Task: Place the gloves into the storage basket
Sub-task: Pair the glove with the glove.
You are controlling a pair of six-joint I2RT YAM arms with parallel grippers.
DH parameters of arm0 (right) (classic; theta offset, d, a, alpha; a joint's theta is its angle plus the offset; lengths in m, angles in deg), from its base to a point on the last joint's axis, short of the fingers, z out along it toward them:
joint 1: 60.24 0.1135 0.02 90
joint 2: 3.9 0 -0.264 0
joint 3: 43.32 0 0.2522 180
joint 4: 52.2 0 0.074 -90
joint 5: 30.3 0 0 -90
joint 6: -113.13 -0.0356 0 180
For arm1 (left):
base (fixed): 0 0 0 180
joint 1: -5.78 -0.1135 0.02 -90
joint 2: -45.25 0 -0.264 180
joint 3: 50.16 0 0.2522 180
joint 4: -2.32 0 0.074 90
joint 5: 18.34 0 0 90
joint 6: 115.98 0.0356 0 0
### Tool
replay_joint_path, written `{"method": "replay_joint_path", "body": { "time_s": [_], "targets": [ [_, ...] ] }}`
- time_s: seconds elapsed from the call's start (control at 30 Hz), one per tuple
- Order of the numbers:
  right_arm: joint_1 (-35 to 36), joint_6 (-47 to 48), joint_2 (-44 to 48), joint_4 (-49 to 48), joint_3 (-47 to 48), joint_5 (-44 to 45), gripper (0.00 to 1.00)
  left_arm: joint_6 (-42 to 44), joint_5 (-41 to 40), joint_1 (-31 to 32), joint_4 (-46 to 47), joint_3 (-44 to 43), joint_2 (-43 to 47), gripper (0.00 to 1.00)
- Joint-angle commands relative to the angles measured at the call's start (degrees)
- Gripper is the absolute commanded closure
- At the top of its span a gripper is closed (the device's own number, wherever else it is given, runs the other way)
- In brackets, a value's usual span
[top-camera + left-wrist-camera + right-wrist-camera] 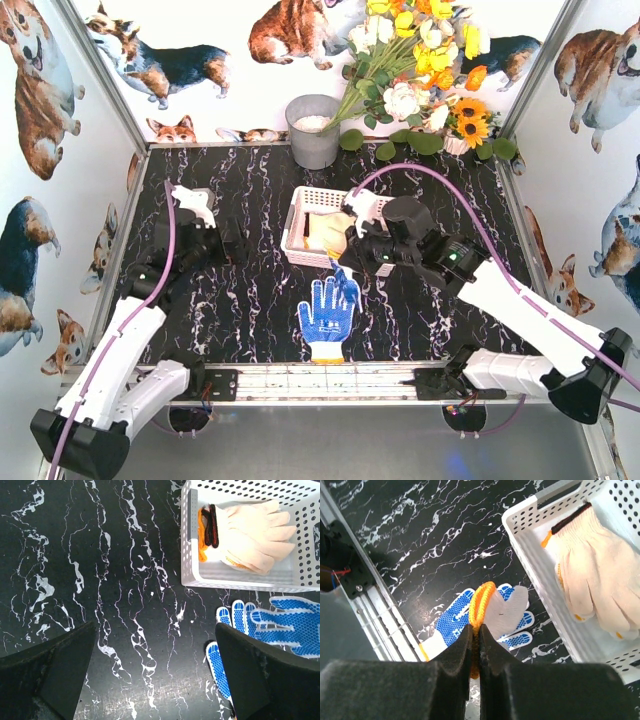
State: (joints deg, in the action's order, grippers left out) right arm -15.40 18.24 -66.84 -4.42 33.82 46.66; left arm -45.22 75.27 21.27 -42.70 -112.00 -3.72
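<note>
From above, the storage basket (293, 225) sits mid-table with cream gloves (328, 232) inside and a blue-dotted glove (326, 318) lying just in front. Left wrist: the left gripper (155, 645) gapes wide over the marble table (100, 580), holding nothing. Right wrist: the right gripper (476, 630) is pinched tight on another glove (512, 602) by its orange cuff.

The black tabletop (240, 300) has thin white lines running all over it, like stone. At the back stands a round grey metal bucket (313, 130) with something white inside. Just to its right is a big bunch of yellow, white and orange flowers (420, 60) with green leaves. The white walls (40, 150) have pictures of corgi dogs. A shiny metal rail (330, 380) runs along the near edge.
</note>
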Motion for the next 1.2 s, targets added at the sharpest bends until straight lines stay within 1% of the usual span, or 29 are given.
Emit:
{"method": "replay_joint_path", "body": {
  "time_s": [0.0, 0.17, 0.33, 0.4, 0.57, 0.77, 0.87, 0.93, 1.0, 1.07, 1.1, 1.17],
  "targets": [
    [1.0, 7.4, -2.5, -4.9, 1.2, -6.4, 1.0, 1.0, -1.2, -0.9, 0.3, 1.5, 1.3, 0.0],
    [6.2, 6.2, -5.8, -8.0, -3.6, -7.2, 1.0, -0.7, 0.0, -0.9, 1.3, 4.0, 1.7, 0.0],
    [12.2, 2.1, -8.3, -12.9, -8.8, -6.2, 1.0, -1.2, 0.4, -0.9, 1.2, 4.3, 1.9, 0.0],
    [14.3, 0.1, -9.4, -14.0, -10.0, -5.0, 1.0, -1.5, 0.9, -0.9, 1.0, 6.3, 1.9, 0.0],
    [18.1, -4.7, -11.6, -15.0, -11.2, -2.8, 1.0, -2.9, 2.6, -0.9, 1.2, 7.6, 2.1, 0.0],
    [21.3, -12.1, -12.2, -20.6, -14.6, -2.2, 1.0, -5.7, 6.0, -0.9, 1.0, 9.5, 2.3, 0.0],
    [23.0, -15.8, -11.5, -23.8, -17.0, -0.8, 0.88, -6.7, 6.9, -0.9, -0.2, 10.2, 2.8, 0.0],
    [24.4, -18.4, -10.8, -25.3, -18.2, 0.4, 0.78, -7.5, 7.8, -0.9, -1.0, 10.3, 3.2, 0.0],
    [25.7, -20.3, -10.0, -25.7, -18.8, 1.9, 0.64, -8.2, 8.9, -0.9, -1.6, 10.4, 3.4, 0.0],
    [26.7, -22.0, -9.0, -24.6, -18.7, 3.0, 0.53, -9.1, 10.2, -0.9, -1.9, 10.8, 3.4, 0.0],
    [27.2, -22.7, -8.2, -23.8, -18.6, 3.6, 0.48, -9.5, 11.2, -0.9, -1.8, 11.2, 3.2, 0.0],
    [27.9, -24.7, -6.1, -22.4, -18.6, 5.0, 0.44, -10.9, 14.8, -0.9, -1.6, 12.2, 2.7, 0.0]
  ]
}}
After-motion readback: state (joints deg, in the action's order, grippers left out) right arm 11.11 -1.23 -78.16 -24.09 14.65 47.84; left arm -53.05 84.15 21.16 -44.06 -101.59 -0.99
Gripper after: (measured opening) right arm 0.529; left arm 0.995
